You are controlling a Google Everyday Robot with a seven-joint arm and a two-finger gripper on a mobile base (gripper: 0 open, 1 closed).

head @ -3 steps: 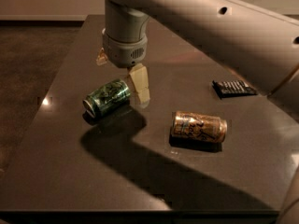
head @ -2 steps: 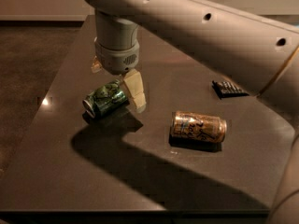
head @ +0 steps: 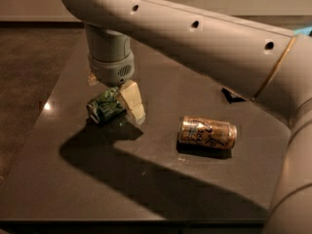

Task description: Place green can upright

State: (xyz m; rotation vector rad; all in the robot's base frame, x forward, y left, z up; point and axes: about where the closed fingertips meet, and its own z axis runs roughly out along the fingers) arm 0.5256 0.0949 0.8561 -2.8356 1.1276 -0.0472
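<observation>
The green can [head: 104, 107] lies on its side on the dark table [head: 161, 179], left of centre, with its silver top facing front-left. My gripper [head: 112, 92] hangs straight down over it from the big grey arm. One pale finger [head: 132, 100] stands against the can's right side. The other finger [head: 92, 79] shows just behind the can on its left. The jaws are open and straddle the can. The can still rests on the table.
An orange-brown can with dark script [head: 208, 132] lies on its side right of centre. A small dark flat object [head: 231, 96] lies at the back right, half hidden by the arm. The table's left edge [head: 44, 106] is close to the green can.
The gripper has moved left and down, from beside the green can to over it, so its fingers now straddle the can. Both cans lie where they were.
</observation>
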